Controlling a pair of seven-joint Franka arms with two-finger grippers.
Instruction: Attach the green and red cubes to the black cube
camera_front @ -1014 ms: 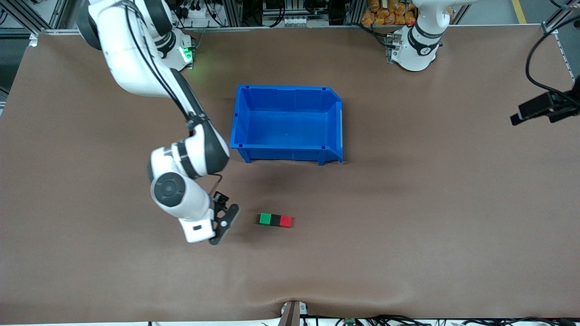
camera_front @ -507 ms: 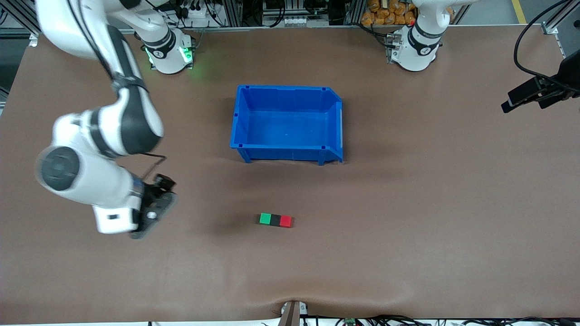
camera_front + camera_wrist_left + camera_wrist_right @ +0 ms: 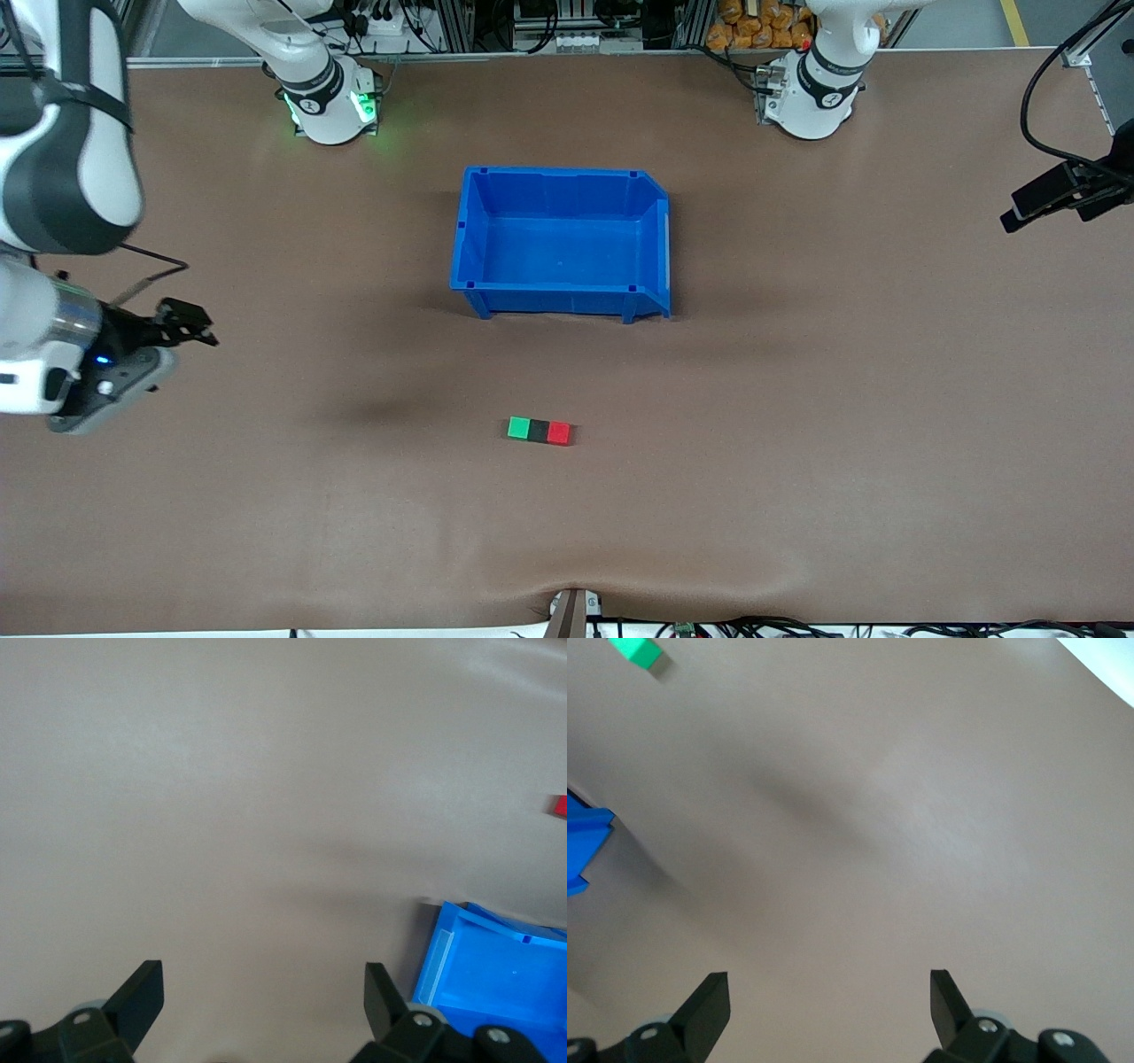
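Item: three matte cubes lying in one touching row on the brown counter, nearer the front camera than the blue bin (image 3: pixel 471 232), at its 6 o'clock. The green cube (image 3: pixel 518 429) and red cube (image 3: pixel 558 432) are flanking the black cube (image 3: pixel 539 431); attachment is looking complete. The right gripper (image 3: pixel 824 1001) is hanging released over bare counter at the right arm's end; the left gripper (image 3: pixel 261 997), also released, is waiting over the left arm's end.
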